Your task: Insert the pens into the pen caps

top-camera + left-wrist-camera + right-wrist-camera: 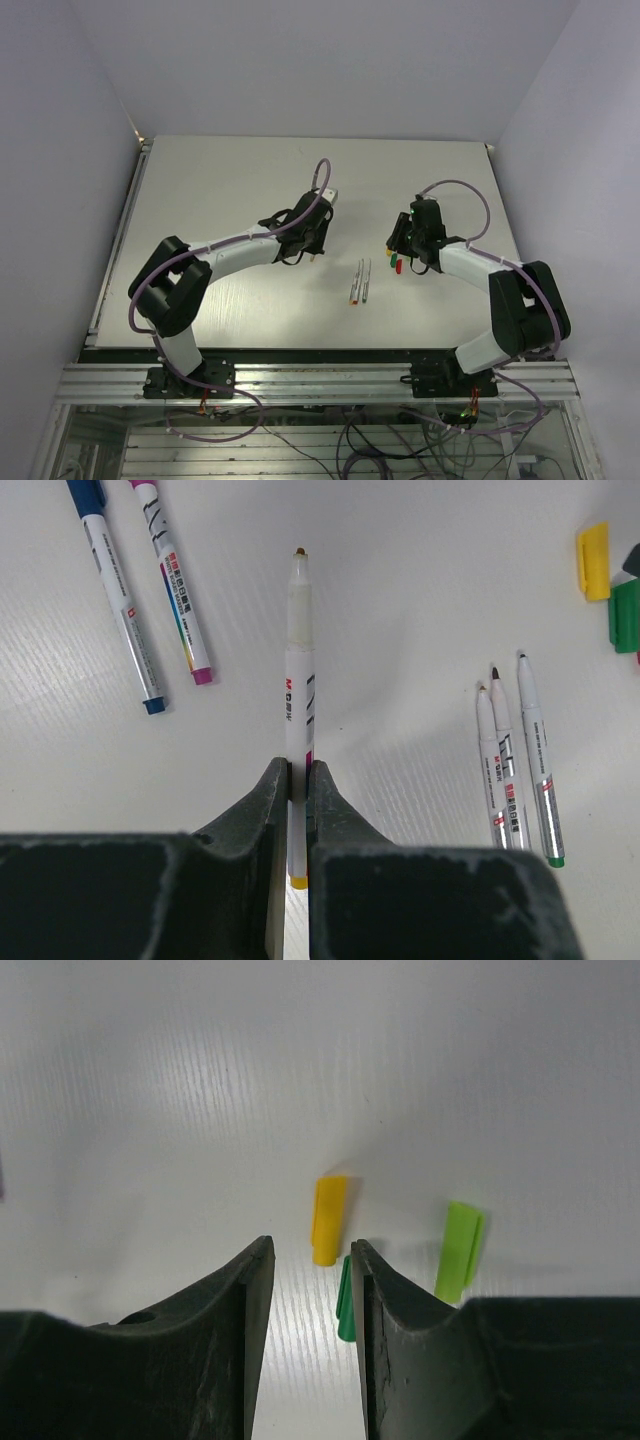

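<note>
A white table fills the middle of the room, its top matt and finely ribbed where the wrist views show it close up. Behind the table rises a plain, pale back wall. A left wall and a right wall of the same lilac-grey close in on either side of the table. Silver metal rails run along the table's near edge, and below them loose wires lie tangled. The light is soft and even, casting only faint shadows.

Six pens show in the left wrist view: one alone, two together, three side by side. The right wrist view shows three caps: one yellow cap, one dark green cap, one light green cap.
</note>
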{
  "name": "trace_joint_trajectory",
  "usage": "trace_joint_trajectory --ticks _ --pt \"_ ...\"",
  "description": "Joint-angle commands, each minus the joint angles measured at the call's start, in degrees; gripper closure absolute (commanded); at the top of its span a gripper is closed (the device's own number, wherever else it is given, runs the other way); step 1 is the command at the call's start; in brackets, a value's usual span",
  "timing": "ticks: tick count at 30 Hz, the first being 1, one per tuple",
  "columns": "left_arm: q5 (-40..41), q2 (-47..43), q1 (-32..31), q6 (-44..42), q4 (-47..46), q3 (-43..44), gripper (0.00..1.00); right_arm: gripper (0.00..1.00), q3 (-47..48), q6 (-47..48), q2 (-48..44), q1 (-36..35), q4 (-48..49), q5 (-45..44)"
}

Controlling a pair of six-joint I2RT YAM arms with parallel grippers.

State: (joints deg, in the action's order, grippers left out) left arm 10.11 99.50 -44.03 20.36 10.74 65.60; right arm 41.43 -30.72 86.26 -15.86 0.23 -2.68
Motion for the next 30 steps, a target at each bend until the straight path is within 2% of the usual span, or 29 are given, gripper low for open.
trace_joint_trajectory --ticks 1,14,30 --pt "-2.8 -1.6 0.7 -0.1 -2.4 -0.2 0.93 0.64 2.7 1.2 2.5 0.1 -0.3 0.8" --pt "-6.0 -1.9 1.8 -0.2 -3.8 -0.6 0.93 0.64 6.1 2.8 7.9 0.1 -0.8 -1.2" --pt "-7.5 -1.6 2.4 0.5 -4.4 -1.0 0.93 0.69 5.8 4.2 9.1 -0.3 -1.5 -3.6"
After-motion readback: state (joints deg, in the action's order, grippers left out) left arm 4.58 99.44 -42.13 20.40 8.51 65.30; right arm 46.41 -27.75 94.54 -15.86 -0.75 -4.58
